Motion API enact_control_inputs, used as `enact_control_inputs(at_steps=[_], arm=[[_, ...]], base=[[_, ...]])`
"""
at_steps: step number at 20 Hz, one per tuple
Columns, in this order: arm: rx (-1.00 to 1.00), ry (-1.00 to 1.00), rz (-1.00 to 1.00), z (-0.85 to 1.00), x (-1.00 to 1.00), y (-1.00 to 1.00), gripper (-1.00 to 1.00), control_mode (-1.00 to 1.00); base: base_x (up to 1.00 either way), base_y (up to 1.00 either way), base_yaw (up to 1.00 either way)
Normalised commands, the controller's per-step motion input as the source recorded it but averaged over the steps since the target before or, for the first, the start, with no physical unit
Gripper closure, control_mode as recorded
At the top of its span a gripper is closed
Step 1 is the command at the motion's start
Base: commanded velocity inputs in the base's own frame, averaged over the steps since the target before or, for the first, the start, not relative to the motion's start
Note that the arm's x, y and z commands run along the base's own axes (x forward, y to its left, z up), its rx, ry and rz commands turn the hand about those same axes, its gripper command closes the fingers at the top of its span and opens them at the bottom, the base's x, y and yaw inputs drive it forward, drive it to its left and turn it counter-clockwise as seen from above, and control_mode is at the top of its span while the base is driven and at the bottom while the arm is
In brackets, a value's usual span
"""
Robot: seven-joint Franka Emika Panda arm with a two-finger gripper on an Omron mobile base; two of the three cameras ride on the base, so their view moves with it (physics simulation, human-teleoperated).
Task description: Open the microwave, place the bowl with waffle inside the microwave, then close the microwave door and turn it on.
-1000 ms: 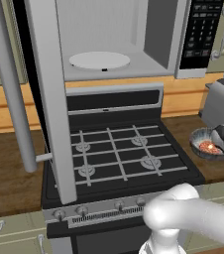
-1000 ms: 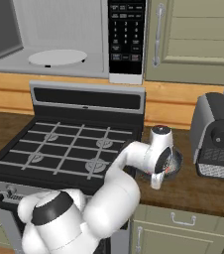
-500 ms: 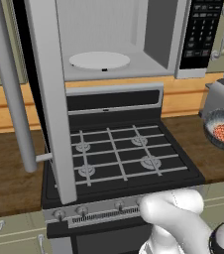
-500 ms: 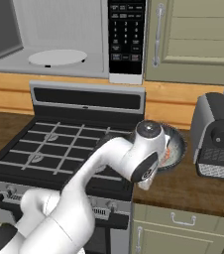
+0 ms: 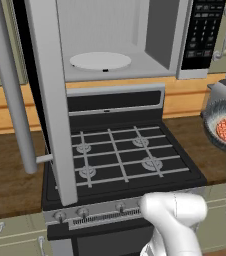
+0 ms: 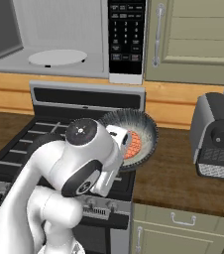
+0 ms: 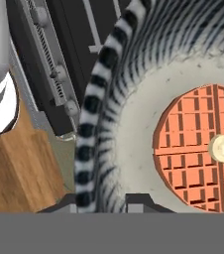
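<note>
My two base cameras are looking forward and down from behind-left and behind-right — sharing the stove (image 5: 120,155) and open microwave (image 6: 59,39) — while my hand camera is peering closely into the bowl (image 7: 104,94).

The scene is lit evenly and softly, without glare. Faint shading is seen inside the microwave (image 5: 110,45) cavity. Edges are rendered slightly soft; some blur is seen, especially in the hand view.
</note>
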Motion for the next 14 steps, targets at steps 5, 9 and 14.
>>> enact_control_inputs(at_steps=[5, 9, 14], arm=[[-0.07, -0.04, 0.11, 1.00, -0.57, 1.00, 1.00, -1.00], [-0.08, -0.04, 0.23, 0.99, -0.16, 1.00, 1.00, -1.00], [0.00, -0.11, 0.24, 0.79, 0.00, 0.99, 1.00, -1.00]], base=[[0.00, 0.00, 0.00], [0.00, 0.00, 0.00], [0.00, 0.00, 0.00]])
